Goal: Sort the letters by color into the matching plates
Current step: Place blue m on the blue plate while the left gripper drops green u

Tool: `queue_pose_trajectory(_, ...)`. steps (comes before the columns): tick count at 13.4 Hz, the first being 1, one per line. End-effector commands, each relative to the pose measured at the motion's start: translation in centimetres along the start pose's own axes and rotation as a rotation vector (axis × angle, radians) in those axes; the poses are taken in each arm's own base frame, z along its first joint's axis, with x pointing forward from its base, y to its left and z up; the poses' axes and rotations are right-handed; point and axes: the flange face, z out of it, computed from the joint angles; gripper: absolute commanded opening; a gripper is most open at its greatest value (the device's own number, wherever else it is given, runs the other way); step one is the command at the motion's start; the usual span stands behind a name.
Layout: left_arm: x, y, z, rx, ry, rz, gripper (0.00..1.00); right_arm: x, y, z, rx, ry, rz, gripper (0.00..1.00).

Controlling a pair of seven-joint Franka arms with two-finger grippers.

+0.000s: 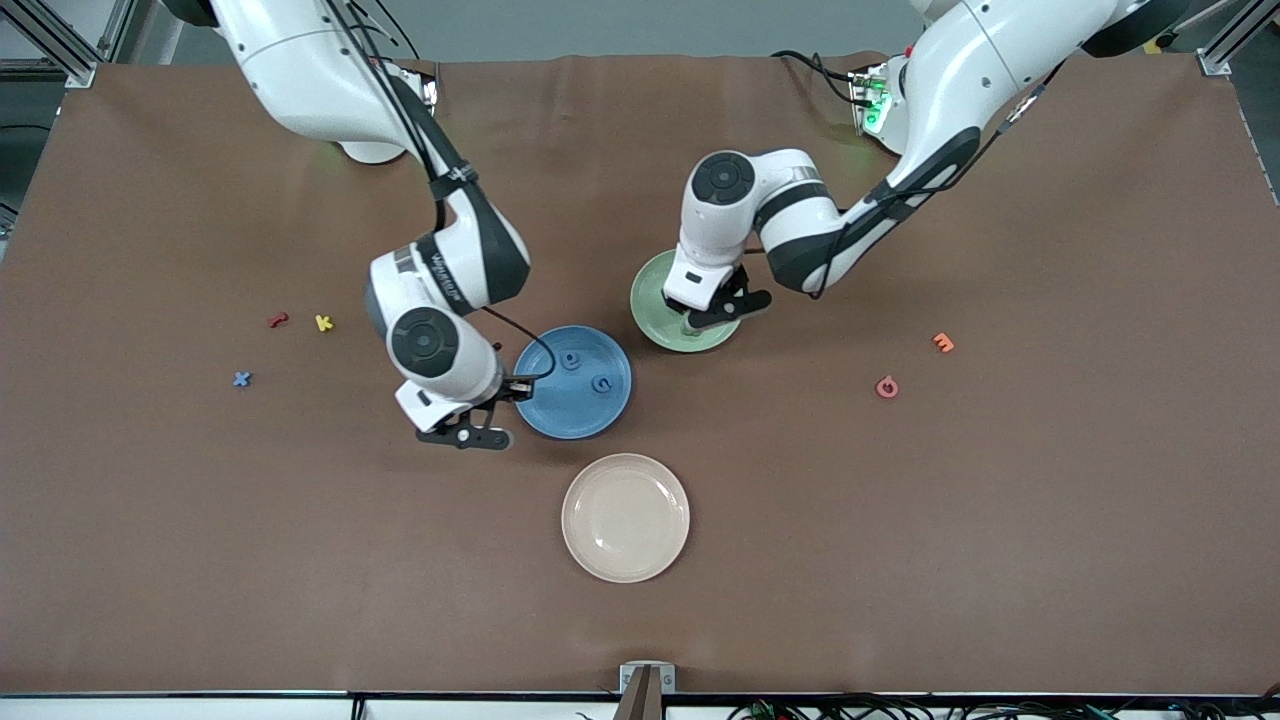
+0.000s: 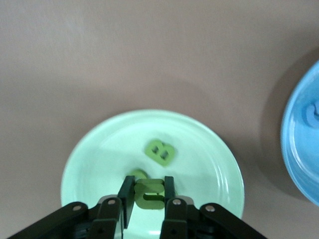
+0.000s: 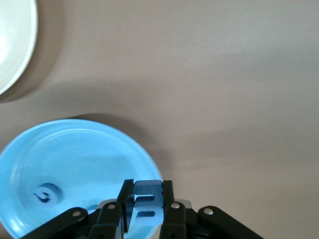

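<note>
My left gripper hangs over the pale green plate, shut on a green letter. Two more green letters lie in that plate, one in full view, the other partly hidden by a finger. My right gripper is shut on a blue letter at the rim of the blue plate. That plate holds two blue letters. One blue letter lies on the table toward the right arm's end.
A cream plate sits nearer the front camera than the blue plate. A red letter and a yellow letter lie toward the right arm's end. An orange letter and a pink letter lie toward the left arm's end.
</note>
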Motion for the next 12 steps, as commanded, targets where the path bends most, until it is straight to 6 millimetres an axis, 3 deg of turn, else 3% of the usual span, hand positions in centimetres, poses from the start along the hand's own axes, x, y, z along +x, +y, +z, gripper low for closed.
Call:
queue_pose_trajectory(1, 0.4, 1.0, -0.7, -0.020, 0.003, -0.068, 1.00, -0.4, -2.8, 2.3, 0.051, 0.002, 0.038, 0.23)
queue_pose_trajectory(4, 4.7, 0.8, -2.9, -0.030, 0.044, -0.120, 1.00, -0.3, -2.8, 3.7, 0.045, 0.001, 0.037, 0.23)
queue_pose_trajectory(6, 11.7, -0.9, -5.7, 0.001, 0.083, -0.122, 1.00, -0.1, -2.5, 3.9, 0.042, 0.002, 0.038, 0.24)
queue_pose_trajectory(8, 19.2, -4.2, -8.7, 0.011, 0.112, -0.072, 1.00, 0.0, -2.4, 4.0, 0.038, 0.001, 0.036, 0.27)
queue_pose_trajectory(10, 25.0, -8.0, -10.9, 0.004, 0.138, 0.006, 1.00, 0.1, -2.2, 4.0, 0.037, 0.000, 0.038, 0.35)
queue_pose_trajectory(11, 28.1, -10.7, -11.8, 0.012, 0.149, 0.034, 1.00, 0.0, -2.3, 4.0, 0.036, -0.003, 0.041, 0.64)
queue_pose_trajectory(12, 30.2, -12.8, -12.5, 0.020, 0.160, 0.070, 1.00, -0.1, -2.3, 3.7, 0.037, -0.004, 0.043, 1.00)
